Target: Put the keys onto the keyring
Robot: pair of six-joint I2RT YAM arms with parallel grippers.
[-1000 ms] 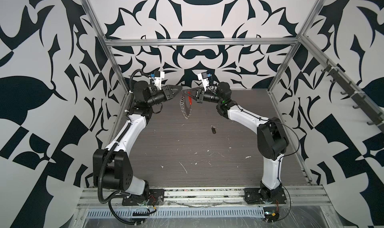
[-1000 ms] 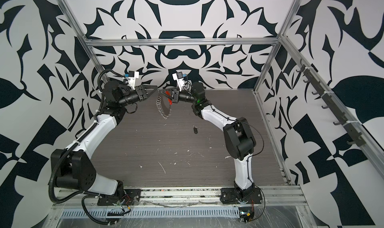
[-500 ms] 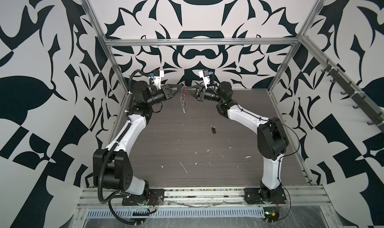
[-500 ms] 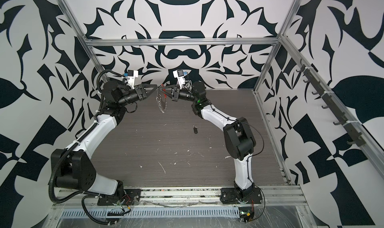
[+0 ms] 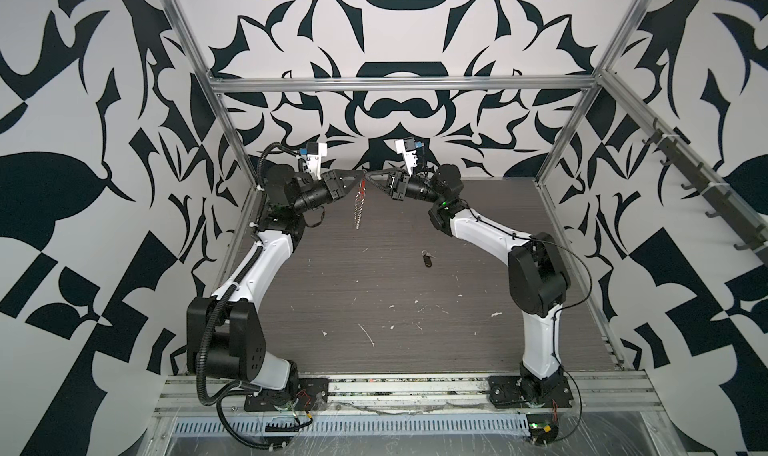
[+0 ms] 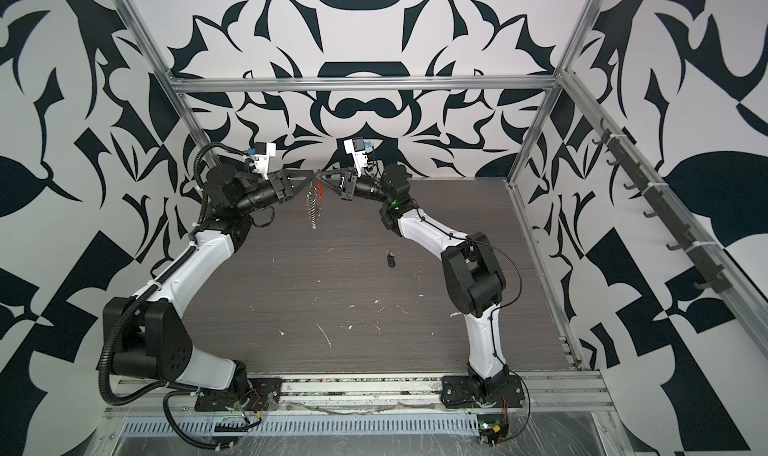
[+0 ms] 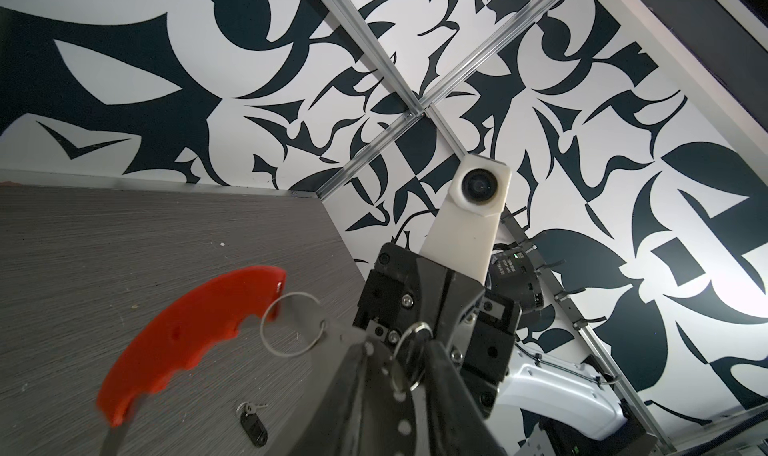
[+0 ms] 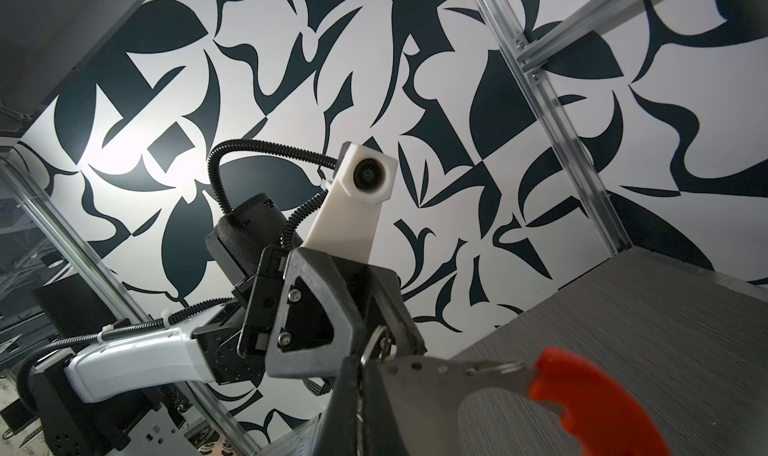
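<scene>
At the far edge of a grey, wood-grain tabletop (image 5: 374, 300), walled by bold black-and-white patterned panels, we see two robot arms reach inward until their tips almost touch in mid-air. The only writing we find is small white print on a black joint of the right arm (image 7: 509, 267), too small to read.

The left gripper (image 5: 360, 178) comes in from the left and the right gripper (image 5: 369, 178) from the right. From their meeting point the keyring (image 5: 358, 208) hangs with its long axis close to vertical. Its curved red section sits at the top beside the jaws. Its silvery coil of links (image 6: 312, 211) trails straight down toward the tabletop, seen nearly edge-on in both top views.

The right jaws are pressed together, pinching the keyring's metal just beside the red section (image 8: 590, 400). From the left wrist camera, the left jaws stand narrowly apart with a small silver ring (image 7: 410, 341) between them. We cannot tell whether they press on it. A larger split ring (image 7: 291, 323) dangles at one end of the red section.

The black key fob (image 5: 425, 262) lies flat on the tabletop, well apart from the keyring and near the right forearm. Its long axis runs front to back, and its tiny ring end points toward the far wall.
</scene>
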